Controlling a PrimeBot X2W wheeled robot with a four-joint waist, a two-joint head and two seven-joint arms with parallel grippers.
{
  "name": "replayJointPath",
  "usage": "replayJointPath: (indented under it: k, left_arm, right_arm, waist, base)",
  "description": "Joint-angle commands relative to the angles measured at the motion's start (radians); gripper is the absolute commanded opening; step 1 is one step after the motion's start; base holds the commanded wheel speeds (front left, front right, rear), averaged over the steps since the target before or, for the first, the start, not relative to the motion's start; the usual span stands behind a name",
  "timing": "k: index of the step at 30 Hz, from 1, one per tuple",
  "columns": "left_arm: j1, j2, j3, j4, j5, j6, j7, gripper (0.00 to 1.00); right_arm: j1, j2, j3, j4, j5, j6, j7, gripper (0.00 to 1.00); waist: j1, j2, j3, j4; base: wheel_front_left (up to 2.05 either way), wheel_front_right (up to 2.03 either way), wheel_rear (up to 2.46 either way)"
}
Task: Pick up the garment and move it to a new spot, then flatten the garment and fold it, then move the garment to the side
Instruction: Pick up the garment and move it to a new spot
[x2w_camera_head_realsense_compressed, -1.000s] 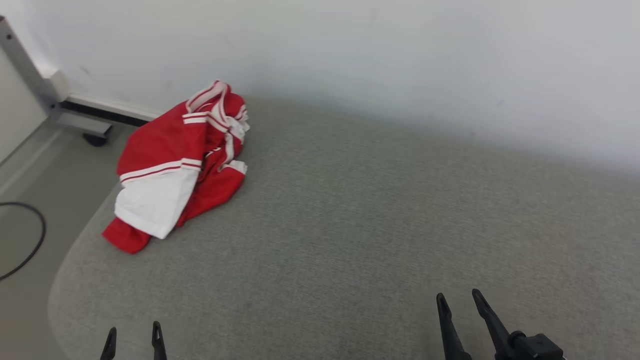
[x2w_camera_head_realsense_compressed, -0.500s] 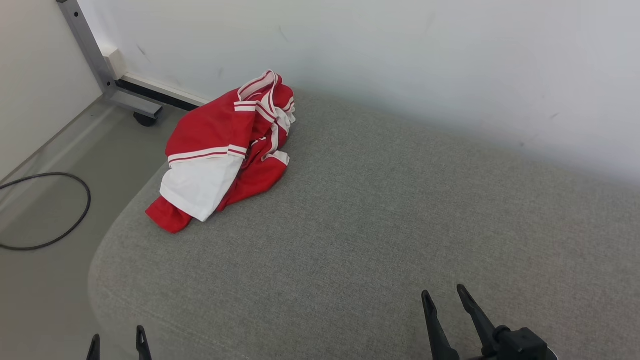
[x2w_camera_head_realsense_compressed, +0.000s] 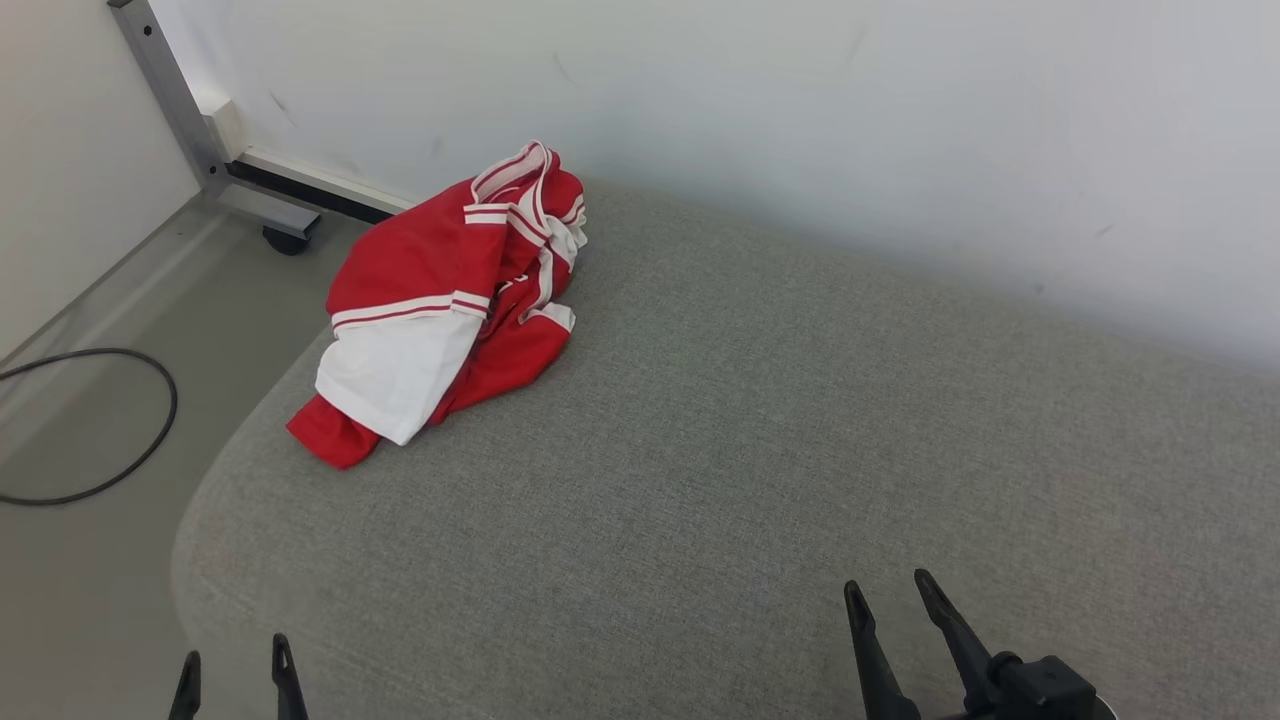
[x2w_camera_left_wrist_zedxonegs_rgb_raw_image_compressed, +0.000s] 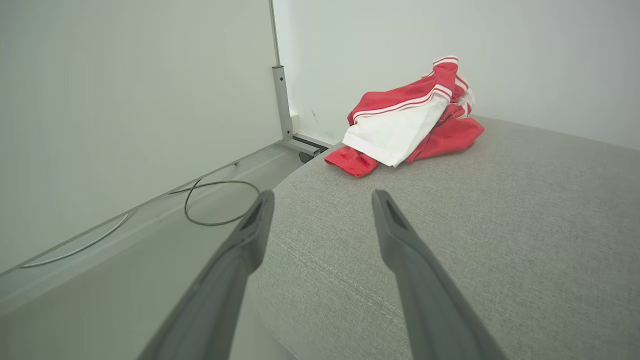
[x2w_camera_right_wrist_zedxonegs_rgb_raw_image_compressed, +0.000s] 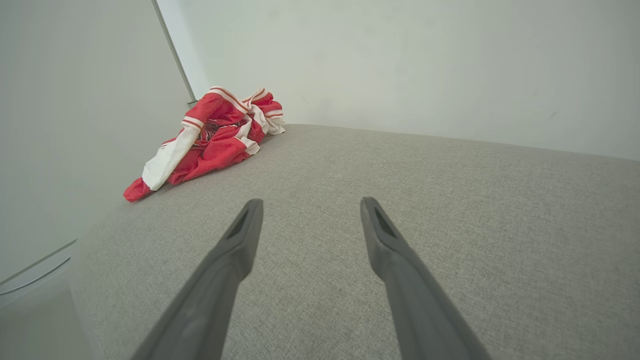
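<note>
Left claw (x2w_camera_head_realsense_compressed: 236, 672): near-left corner, fingers spread wide, nothing between them. In the left wrist view its left finger hangs over the floor and its right finger over the edge of the grey woven-fabric worktop (x2w_camera_head_realsense_compressed: 700, 450).

Right claw (x2w_camera_head_realsense_compressed: 890, 610): near edge, right of centre, also spread and empty, above bare fabric.

Crumpled red jersey with white panel and white stripe trim (x2w_camera_head_realsense_compressed: 440, 300): bunched at the far-left corner of the worktop, well apart from both claws. It lies ahead of the left claw and slightly right; for the right claw it's far ahead and well left. Left arm is clearly nearer.

The heap's long axis runs diagonally, from the red hem at the worktop's left edge up to the striped collar end near the pale wall (x2w_camera_head_realsense_compressed: 800, 100). The hem end is the closest grab point.

Judgement: pick-up not started. Reach forward with the left first.

Off the worktop: black cable loop (x2w_camera_head_realsense_compressed: 172, 410) on the floor, grey metal frame leg (x2w_camera_head_realsense_compressed: 170, 90) beyond.
</note>
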Motion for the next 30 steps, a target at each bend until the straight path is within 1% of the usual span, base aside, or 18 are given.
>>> replayJointPath:
  k: [1, 3, 6, 11, 12, 13, 16, 18, 19, 22, 24, 26, 30]
  left_arm:
    - [-0.026, -0.001, 0.002, 0.008, 0.003, -0.010, -0.004, 1.00]
    - [-0.051, -0.001, 0.009, 0.021, 0.002, -0.026, -0.004, 1.00]
    - [-0.104, -0.002, 0.027, 0.038, -0.007, -0.047, -0.004, 1.00]
    - [-0.225, 0.004, 0.075, 0.071, -0.005, -0.095, -0.004, 1.00]
    - [-0.252, 0.006, 0.087, 0.075, -0.008, -0.102, -0.004, 1.00]
    - [-0.252, 0.006, 0.087, 0.075, -0.008, -0.102, -0.004, 1.00]
    - [-0.340, 0.025, 0.116, 0.099, -0.017, -0.125, -0.003, 1.00]
    - [-0.407, 0.050, 0.135, 0.116, -0.026, -0.137, -0.004, 1.00]
    - [-0.474, 0.071, 0.153, 0.140, -0.045, -0.146, -0.004, 1.00]
    - [-0.569, 0.104, 0.162, 0.185, -0.064, -0.153, -0.003, 1.00]
    - [-0.630, 0.139, 0.157, 0.220, -0.075, -0.157, -0.004, 1.00]
    - [-0.689, 0.165, 0.155, 0.267, -0.106, -0.159, -0.004, 1.00]
    - [-0.787, 0.235, 0.116, 0.377, -0.182, -0.157, -0.003, 1.00]
  right_arm:
    - [0.013, 0.000, -0.006, -0.006, -0.006, -0.002, -0.001, 1.00]
    - [0.018, 0.000, -0.012, -0.011, -0.004, -0.002, -0.001, 1.00]
    - [0.005, 0.000, -0.011, -0.016, -0.014, -0.002, -0.001, 1.00]
    - [-0.024, 0.000, -0.008, -0.019, -0.026, -0.002, -0.001, 1.00]
    - [-0.032, -0.001, -0.006, -0.021, -0.031, -0.002, -0.001, 1.00]
    - [-0.032, -0.001, -0.006, -0.021, -0.031, -0.002, -0.001, 1.00]
    - [-0.053, -0.001, -0.013, -0.026, -0.040, -0.002, -0.001, 1.00]
    - [-0.071, -0.001, -0.022, -0.033, -0.046, -0.002, -0.001, 1.00]
    - [-0.088, 0.000, -0.028, -0.036, -0.051, -0.002, -0.001, 1.00]
    - [-0.110, 0.000, -0.038, -0.043, -0.058, -0.002, -0.001, 1.00]
    - [-0.125, 0.000, -0.039, -0.047, -0.062, -0.002, -0.001, 1.00]
    - [-0.138, 0.000, -0.039, -0.052, -0.064, -0.002, -0.001, 1.00]
    - [-0.163, 0.000, -0.039, -0.063, -0.067, -0.002, -0.001, 1.00]
  waist:
    - [0.0000, 0.0000, -0.001, -0.004]
    - [0.0000, 0.0000, 0.001, -0.012]
    - [0.0000, 0.0000, 0.021, -0.047]
    - [0.0000, 0.0000, 0.069, -0.122]
    - [0.0000, 0.0000, 0.081, -0.140]
    - [0.0000, 0.0000, 0.081, -0.140]
    - [0.0000, 0.0000, 0.120, -0.191]
    - [0.0000, 0.0000, 0.149, -0.222]
    - [0.0000, 0.0000, 0.178, -0.251]
    - [0.0000, 0.0000, 0.219, -0.288]
    - [0.0000, 0.0000, 0.243, -0.311]
    - [0.0000, 0.0000, 0.263, -0.332]
    - [0.0000, 0.0000, 0.298, -0.368]
  base:
    - [0.00, 0.00, 0.00]
    - [0.00, 0.00, 0.00]
    - [0.00, 0.00, 0.00]
    - [0.00, 0.00, 0.00]
    - [0.00, 0.00, 0.00]
    - [0.00, 0.00, 0.00]
    - [0.00, 0.00, 0.00]
    - [0.00, 0.00, 0.00]
    - [0.00, 0.00, 0.00]
    - [0.00, 0.00, 0.00]
    - [0.00, 0.00, 0.00]
    - [0.00, 0.00, 0.00]
    - [0.00, 0.00, 0.00]
